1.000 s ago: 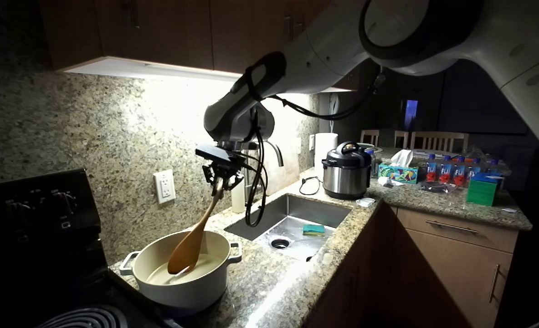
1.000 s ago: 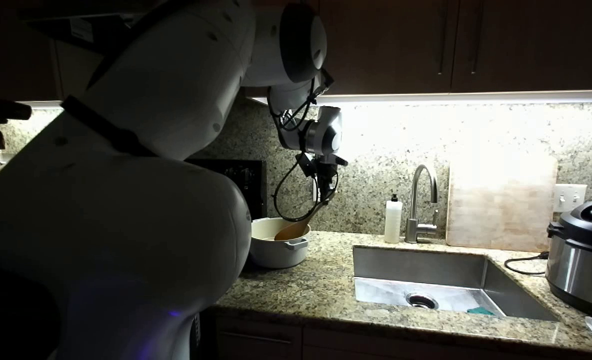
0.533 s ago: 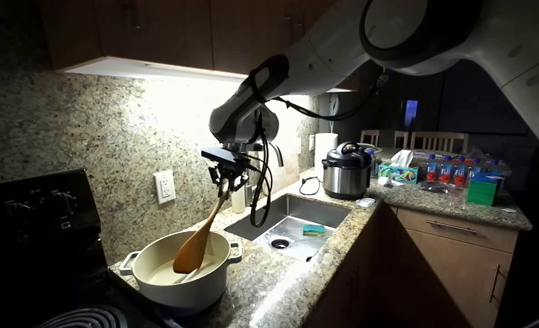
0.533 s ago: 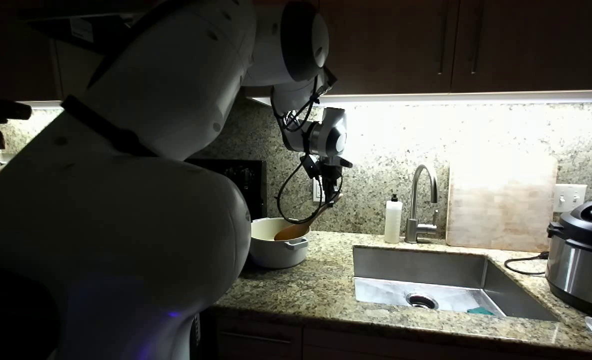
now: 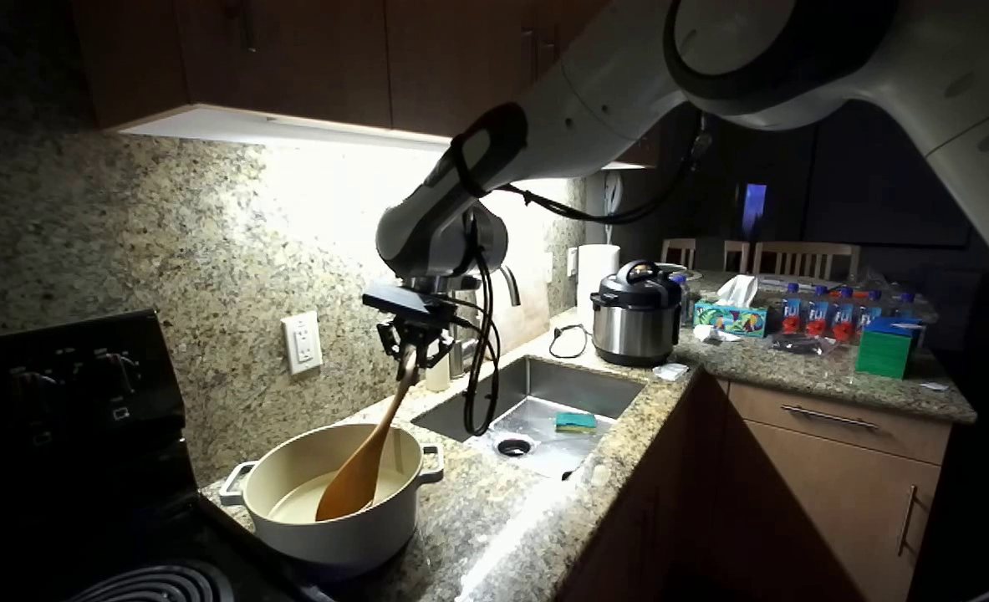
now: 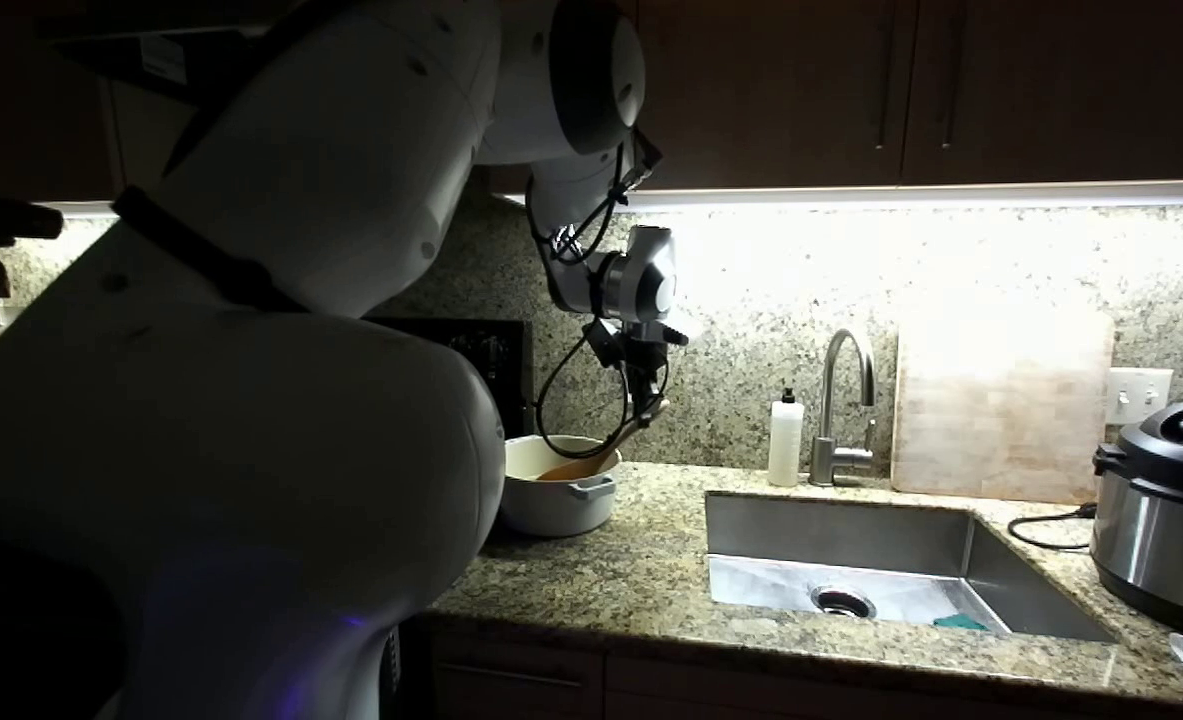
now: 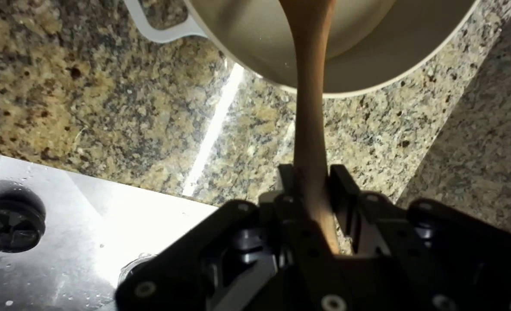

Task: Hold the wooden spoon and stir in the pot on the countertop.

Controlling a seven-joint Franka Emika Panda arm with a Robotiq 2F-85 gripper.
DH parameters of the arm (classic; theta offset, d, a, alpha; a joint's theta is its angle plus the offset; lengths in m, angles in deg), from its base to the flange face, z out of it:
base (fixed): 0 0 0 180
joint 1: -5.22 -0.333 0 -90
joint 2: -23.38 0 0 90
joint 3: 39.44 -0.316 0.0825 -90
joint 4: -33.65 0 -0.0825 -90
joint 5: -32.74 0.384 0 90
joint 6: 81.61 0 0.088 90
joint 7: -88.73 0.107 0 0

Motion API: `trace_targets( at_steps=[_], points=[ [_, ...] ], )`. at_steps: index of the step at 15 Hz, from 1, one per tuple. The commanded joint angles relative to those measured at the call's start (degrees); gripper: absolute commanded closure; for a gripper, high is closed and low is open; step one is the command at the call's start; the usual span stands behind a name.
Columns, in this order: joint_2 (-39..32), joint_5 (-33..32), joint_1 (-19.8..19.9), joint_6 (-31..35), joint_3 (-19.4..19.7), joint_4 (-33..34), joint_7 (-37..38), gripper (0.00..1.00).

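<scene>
Long light-brown wooden spoon (image 5: 359, 468) set as a stirrer, its slim handle held by a black two-jawed gripper (image 7: 311, 185) at the end of the single white-and-grey robot arm (image 5: 603, 92). The jaws are drawn in as far as the handle allows, pressing it from either side; a short length of handle projects past the grip. The oval bowl of the spoon lies inside a wide, round, cream-white pot (image 5: 335, 535) with two small side handles, which stands on a speckled beige-brown granite countertop (image 6: 631, 570). Governing relation: in both exterior views the pot lies below the jaws and to one side, away from the rectangular steel sink (image 6: 841, 535). The spoon's long axis therefore runs obliquely, from the grip down over the sink-side rim and into the interior; in the wrist view it leads almost straight out from the jaws. Contact between shaft and rim, or between bowl and pot floor, is not resolved. Stirring is probably the step in hand. A further sweep would call for an arc that swings the bowl inside the wall; too low a path might lever the shaft on the rim and twist it in the grip.
</scene>
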Motion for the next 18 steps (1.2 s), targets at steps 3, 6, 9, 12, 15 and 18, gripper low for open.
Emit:
trace_targets(
  at_steps=[3,6,9,12,15,18],
  points=[
    [-0.1,-2.2,-1.9,-3.0,-0.2,2.0,1.2,0.94],
    [-1.9,-3.0,-2.6,-5.6,0.4,6.0,2.1,0.94],
    [-4.1,-5.8,-3.7,-7.3,1.8,10.7,4.7,0.94],
    [-6.8,-7.5,-3.8,-10.7,2.2,16.3,5.8,0.94],
    [-8.3,-8.6,-4.1,-12.7,3.0,20.0,7.2,0.94],
    [-8.5,-10.2,-4.3,-12.6,4.1,20.8,9.4,0.94]
  ],
)
